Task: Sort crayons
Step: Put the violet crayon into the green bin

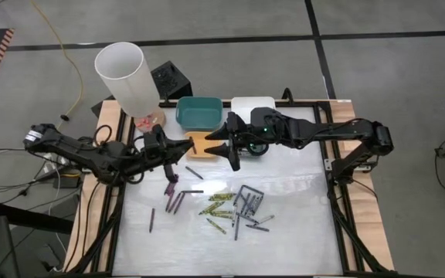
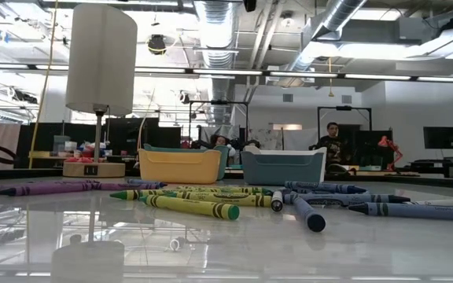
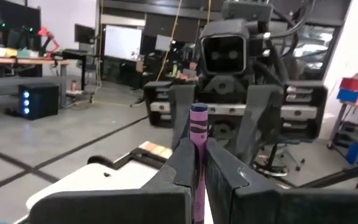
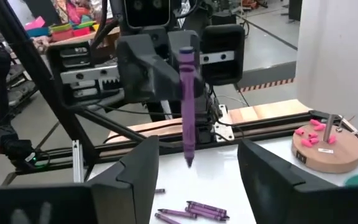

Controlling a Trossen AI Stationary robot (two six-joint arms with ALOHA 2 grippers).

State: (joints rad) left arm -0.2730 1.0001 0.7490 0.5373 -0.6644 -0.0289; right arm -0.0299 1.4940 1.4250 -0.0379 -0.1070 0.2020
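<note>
At the left of the surface (image 1: 284, 232), the left claw (image 1: 170, 171) is clamped tight on one purple crayon (image 3: 197, 149), which stands upright between its fingers, tip pointing down toward the surface. Just below it in the high view, several loose purple crayons (image 1: 174, 202) lie on the surface, one more lying apart nearer the left edge.

Toward the middle, a cluster of yellow-green crayons (image 1: 220, 202) lies flat, touching or overlapping one another. Right of these, grey and blue crayons (image 1: 247, 208) lie in a crossed heap.

Along the far edge stand a white lamp (image 1: 127, 76), a yellow bin (image 2: 179, 166), a teal bin (image 1: 199, 112) and a white bin (image 1: 253, 103).

Right of the left claw, and facing it, the right claw (image 1: 224, 144) hangs above the surface near the yellow bin. Its fingers (image 4: 135, 171) stand wide apart and hold nothing; the held crayon shows between them in the right wrist view, gripped only by the left claw.
</note>
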